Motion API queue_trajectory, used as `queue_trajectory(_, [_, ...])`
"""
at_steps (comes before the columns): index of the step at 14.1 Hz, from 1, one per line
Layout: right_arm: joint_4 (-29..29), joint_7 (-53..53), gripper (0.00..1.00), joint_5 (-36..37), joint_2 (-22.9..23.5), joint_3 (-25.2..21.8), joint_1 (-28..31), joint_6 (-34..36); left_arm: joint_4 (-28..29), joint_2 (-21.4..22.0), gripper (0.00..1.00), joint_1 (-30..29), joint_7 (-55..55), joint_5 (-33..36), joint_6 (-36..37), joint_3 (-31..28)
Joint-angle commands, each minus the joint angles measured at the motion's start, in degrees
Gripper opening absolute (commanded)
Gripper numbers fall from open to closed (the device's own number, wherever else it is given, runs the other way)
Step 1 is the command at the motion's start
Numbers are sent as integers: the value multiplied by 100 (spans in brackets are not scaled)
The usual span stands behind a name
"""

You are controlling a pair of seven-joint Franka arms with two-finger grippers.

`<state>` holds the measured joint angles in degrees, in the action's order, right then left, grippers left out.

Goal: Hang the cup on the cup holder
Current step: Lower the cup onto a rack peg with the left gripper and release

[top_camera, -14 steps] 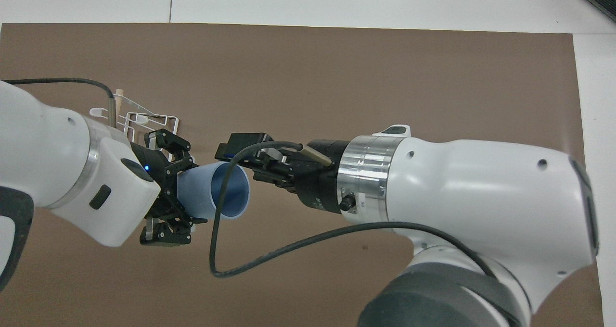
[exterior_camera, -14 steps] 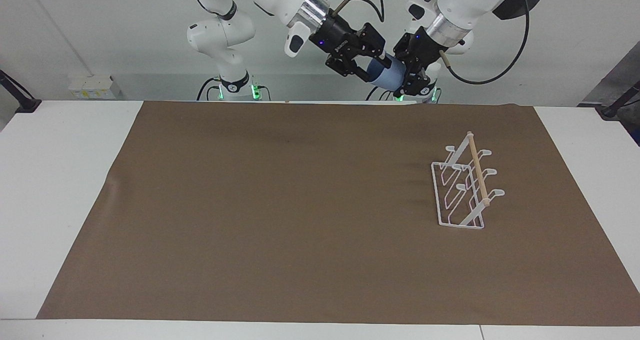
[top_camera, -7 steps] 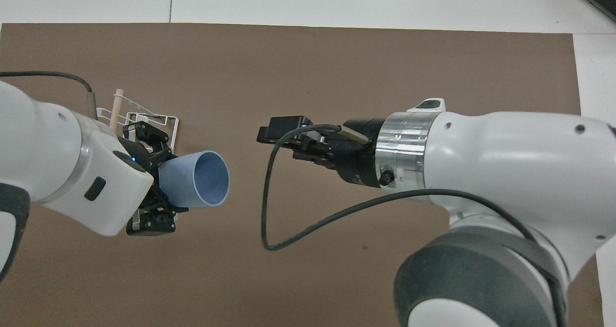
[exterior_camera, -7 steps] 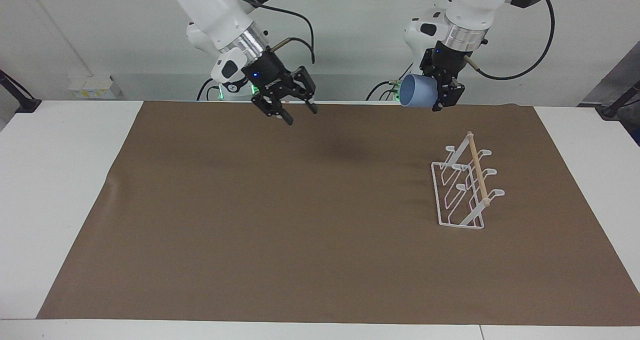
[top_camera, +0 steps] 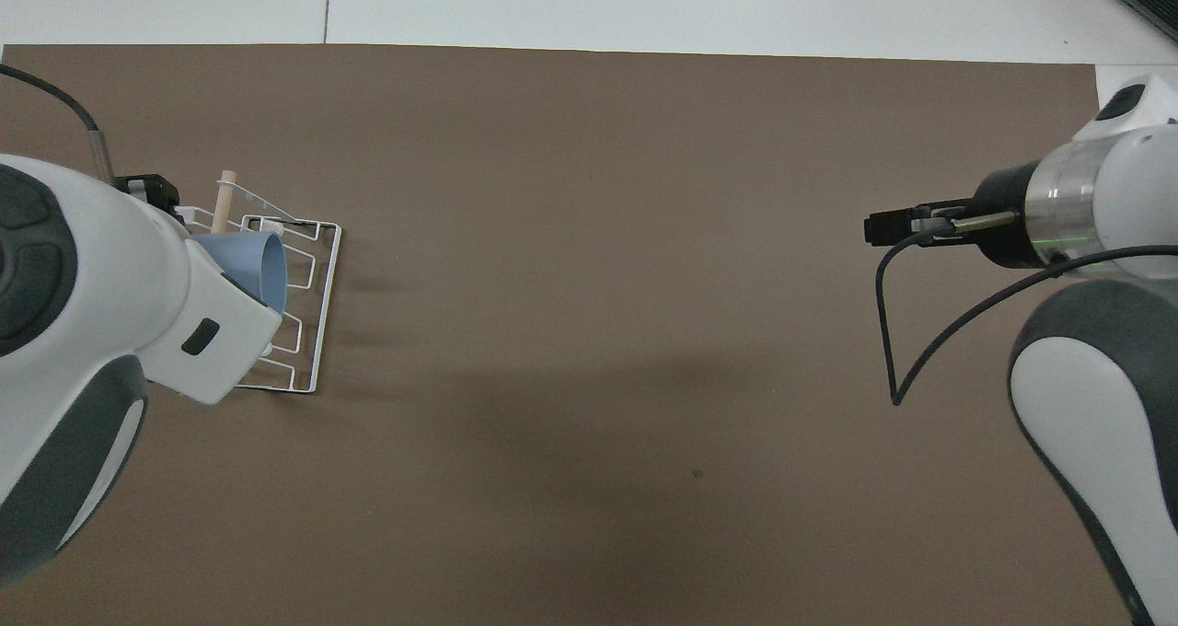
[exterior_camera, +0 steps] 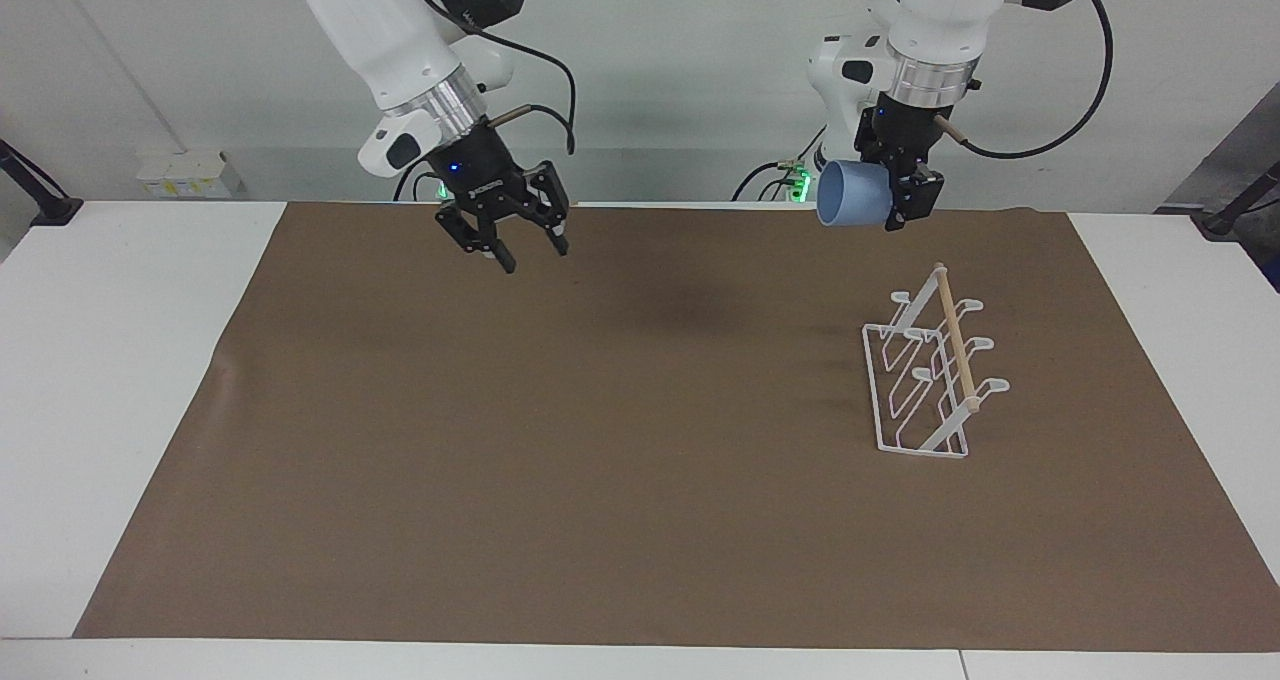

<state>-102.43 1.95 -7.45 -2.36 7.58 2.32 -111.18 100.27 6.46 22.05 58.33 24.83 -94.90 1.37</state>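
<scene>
The light-blue cup (exterior_camera: 848, 194) hangs on its side in the air, its mouth turned toward the right arm's end of the table. My left gripper (exterior_camera: 903, 200) is shut on its base end. In the overhead view the cup (top_camera: 256, 265) shows over the cup holder, and the left arm's wrist hides the gripper. The white wire cup holder (exterior_camera: 925, 380) with its wooden rod stands on the brown mat at the left arm's end, well below the cup and apart from it. My right gripper (exterior_camera: 528, 250) hangs open and holds nothing above the mat at the right arm's end.
A brown mat (exterior_camera: 600, 440) covers most of the white table (exterior_camera: 120, 360). The rack (top_camera: 308, 313) is the only thing standing on it. A black cable (top_camera: 888, 331) loops from the right wrist.
The right gripper has drawn back from the cup's mouth and swung to its own end of the table. The left arm has carried the cup toward the rack.
</scene>
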Motion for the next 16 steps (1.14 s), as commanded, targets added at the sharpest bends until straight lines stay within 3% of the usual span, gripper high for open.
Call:
queue_trajectory(1, [-426,139,73,357,-203,77,242,9,151,-126,0,80,-50,784,-99,12])
queue_trajectory(5, [-418,122,74,824,-238,60,260,157,72,-574,0,264,-50,2004,-169,12])
queue_trajectory(12, [249,113,78,824,-247,33,523,1001,18,-1163,0,274,-524,2868,-389,12])
queue_trajectory(14, [241,104,84,824,-273,33,550,1046,394,-1130,0,300,-524,3290,-686,12])
queue_trajectory(16, [197,69,100,798,-291,33,550,941,607,-1103,0,353,-533,3720,-732,12])
